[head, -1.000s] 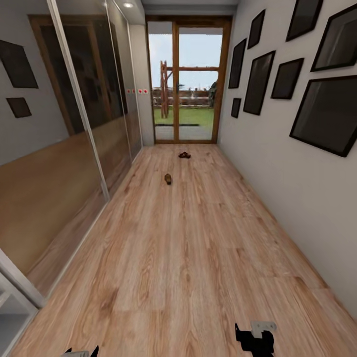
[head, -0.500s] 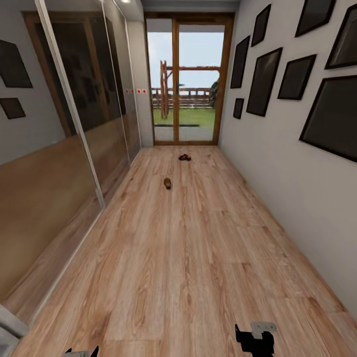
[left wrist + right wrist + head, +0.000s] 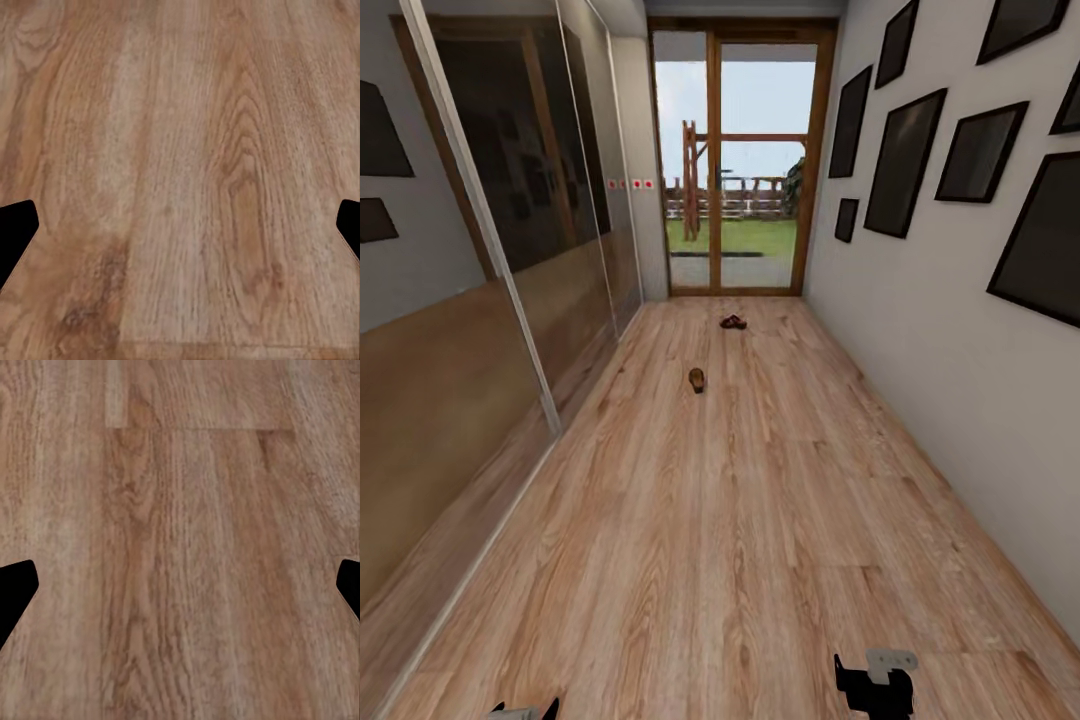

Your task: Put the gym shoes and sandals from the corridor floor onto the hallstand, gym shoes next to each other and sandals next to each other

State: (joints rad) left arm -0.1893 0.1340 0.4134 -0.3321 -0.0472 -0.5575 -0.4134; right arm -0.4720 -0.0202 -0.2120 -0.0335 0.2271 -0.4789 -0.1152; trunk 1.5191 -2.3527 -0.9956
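At 5 o'clock in the head view the black right gripper (image 3: 874, 688) hangs over the light brown wood-grain plank corridor floor (image 3: 740, 540); at 7 o'clock only a tip of the left gripper (image 3: 525, 711) peeks in. Both wrist views show the fingers spread wide, with bare planks between them. Further on, near 12 o'clock, a small dark brown sandal (image 3: 697, 379) with a tan footbed lies alone on the floor. Beyond it, well apart, a second dark brown sandal (image 3: 733, 322) rests close to the wood-framed glass door (image 3: 735, 160).
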